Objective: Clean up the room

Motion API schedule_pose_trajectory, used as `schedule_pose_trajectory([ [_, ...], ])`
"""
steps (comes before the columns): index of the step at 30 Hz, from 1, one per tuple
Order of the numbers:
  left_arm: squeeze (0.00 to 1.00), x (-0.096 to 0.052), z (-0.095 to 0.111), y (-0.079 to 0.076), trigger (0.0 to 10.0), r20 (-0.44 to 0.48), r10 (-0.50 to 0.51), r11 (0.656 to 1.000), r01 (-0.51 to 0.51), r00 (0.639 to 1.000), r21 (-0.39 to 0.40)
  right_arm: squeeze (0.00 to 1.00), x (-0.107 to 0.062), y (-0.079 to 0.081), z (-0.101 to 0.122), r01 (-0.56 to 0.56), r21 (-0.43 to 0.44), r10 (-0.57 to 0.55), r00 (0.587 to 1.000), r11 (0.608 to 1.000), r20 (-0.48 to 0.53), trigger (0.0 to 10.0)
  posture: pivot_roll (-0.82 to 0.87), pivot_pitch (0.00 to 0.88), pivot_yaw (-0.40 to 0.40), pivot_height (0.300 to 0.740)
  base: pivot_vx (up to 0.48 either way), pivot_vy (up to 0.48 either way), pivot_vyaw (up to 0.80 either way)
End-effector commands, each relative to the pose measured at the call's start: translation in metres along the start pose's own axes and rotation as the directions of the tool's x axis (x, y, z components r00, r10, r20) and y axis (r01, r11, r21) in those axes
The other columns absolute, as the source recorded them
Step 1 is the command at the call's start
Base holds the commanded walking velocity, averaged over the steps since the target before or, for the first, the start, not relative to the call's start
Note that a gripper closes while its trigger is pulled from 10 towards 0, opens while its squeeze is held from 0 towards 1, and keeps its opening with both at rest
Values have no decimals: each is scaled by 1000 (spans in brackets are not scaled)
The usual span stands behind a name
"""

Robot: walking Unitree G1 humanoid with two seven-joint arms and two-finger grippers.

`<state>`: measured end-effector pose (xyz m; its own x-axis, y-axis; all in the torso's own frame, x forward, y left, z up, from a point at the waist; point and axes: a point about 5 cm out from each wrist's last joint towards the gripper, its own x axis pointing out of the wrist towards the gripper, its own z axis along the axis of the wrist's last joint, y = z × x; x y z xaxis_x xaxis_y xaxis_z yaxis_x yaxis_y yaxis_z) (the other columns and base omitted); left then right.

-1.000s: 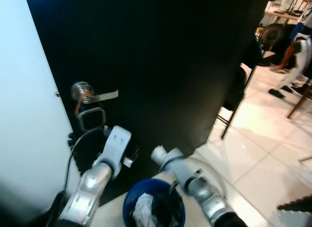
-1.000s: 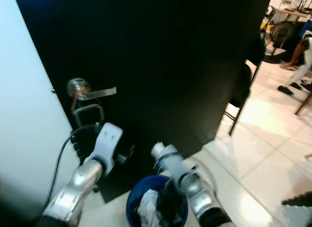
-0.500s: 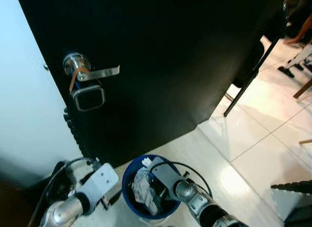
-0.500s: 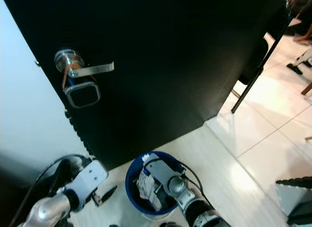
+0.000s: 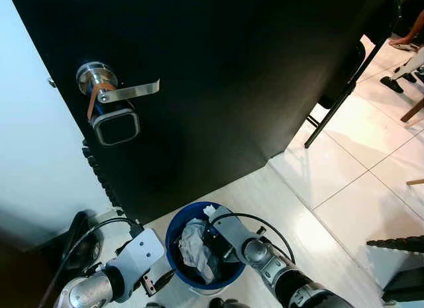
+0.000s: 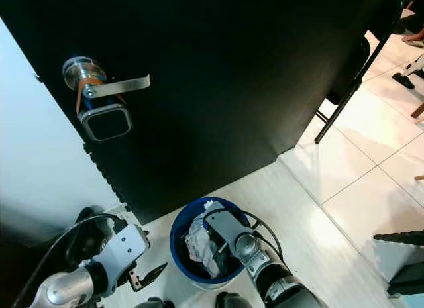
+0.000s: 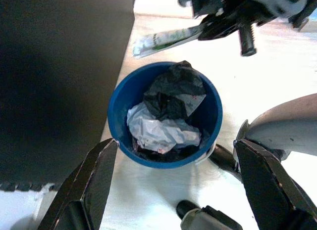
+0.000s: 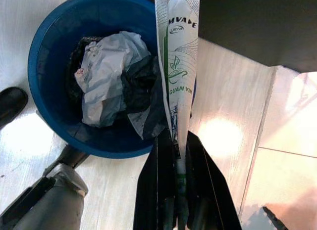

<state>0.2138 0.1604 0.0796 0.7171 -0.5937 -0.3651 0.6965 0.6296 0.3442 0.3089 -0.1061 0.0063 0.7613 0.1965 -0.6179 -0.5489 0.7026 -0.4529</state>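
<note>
A blue bin [image 5: 171, 236] stands on the pale floor before a black door, stuffed with crumpled white paper [image 8: 104, 76] and a black bag [image 7: 173, 89]. My right gripper [image 8: 174, 141] is shut on a long white wrapper [image 8: 178, 57] with green print, and the wrapper is held above the bin's rim, its tip at the door side. The right arm [image 5: 255, 250] reaches over the bin's right side. My left gripper [image 7: 176, 143] hangs open just left of the bin.
The black door carries a silver lever handle [image 5: 127, 91] and a keypad lock [image 5: 116, 126]. A white wall is at the left. Black chair legs [image 5: 334, 106] stand on the tiles to the right, and a person's feet [image 5: 404, 42] are beyond them. My black feet [image 7: 190, 210] are on the near side of the bin.
The camera has tipped down toward the floor. My left arm came down from beside the door lock to the bin's left side. The right gripper stays at the bin with the wrapper.
</note>
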Motion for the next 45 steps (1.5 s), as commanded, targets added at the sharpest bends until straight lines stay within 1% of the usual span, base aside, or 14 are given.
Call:
schedule_pose_trajectory([
  [1,0,-3,-4,-5,10000,-28,-33,999,33,999,7,0,-1,5,-9,-14,10,14,999,1000,-29,10000,81,283,-84,740,0,0,0],
  [3,0,-3,-4,-4,10000,-29,-34,999,34,999,8,0,-1,5,-9,-14,10,15,999,1000,-29,10000,81,283,-84,740,0,0,0],
  [4,0,-4,-4,-4,10000,-32,-35,999,35,999,6,153,-1,5,-9,-18,17,18,999,1000,-28,10000,80,282,-83,740,0,0,0],
  [5,0,-4,-4,-4,10000,-32,-35,999,35,999,6,153,-1,5,-9,-18,17,18,999,1000,-28,10000,80,282,-83,740,0,0,0],
  [6,0,-4,-4,-4,10000,-35,-36,999,37,999,7,1000,-1,6,-9,-20,27,21,999,999,-27,10000,81,278,-80,740,0,0,0],
  [8,0,-3,-4,-5,10000,-37,-37,999,37,999,9,1000,0,6,-9,-21,31,22,999,999,-30,10000,82,277,-79,740,0,0,0],
  [10,0,-2,-4,-4,10000,-38,-37,999,37,999,10,0,0,6,-9,-10,14,10,999,1000,-34,10000,80,272,-77,740,0,0,0],
  [21,0,6,-2,5,10000,-33,-13,1000,13,999,20,0,0,-4,-10,41,70,-39,999,997,-29,10000,70,235,-68,740,0,0,0],
  [26,0,15,-3,13,10000,-37,54,998,-55,998,-36,0,-1,-17,-3,79,226,-89,995,971,33,10000,60,192,-67,740,0,0,0],
  [29,0,35,3,31,10000,-41,256,936,-259,966,-238,0,-8,-40,14,90,565,-224,959,820,173,10000,43,105,-50,740,0,0,0],
  [31,0,35,3,31,10000,-41,256,936,-259,966,-238,0,-8,-40,14,90,565,-224,959,820,173,10000,43,105,-50,740,0,0,0],
  [32,0,44,7,36,10000,-49,303,907,-304,952,-291,0,-13,-48,15,99,658,-291,938,746,188,10000,34,82,-43,740,0,0,0],
  [36,0,61,16,42,10000,-58,358,875,-356,932,-328,0,-23,-60,10,175,710,-402,900,682,165,10000,24,46,-25,740,0,0,0],
  [45,0,80,23,43,10000,-64,394,846,-389,917,-364,0,-30,-59,3,192,671,-400,900,716,170,10000,1,8,-4,740,0,0,0],
])
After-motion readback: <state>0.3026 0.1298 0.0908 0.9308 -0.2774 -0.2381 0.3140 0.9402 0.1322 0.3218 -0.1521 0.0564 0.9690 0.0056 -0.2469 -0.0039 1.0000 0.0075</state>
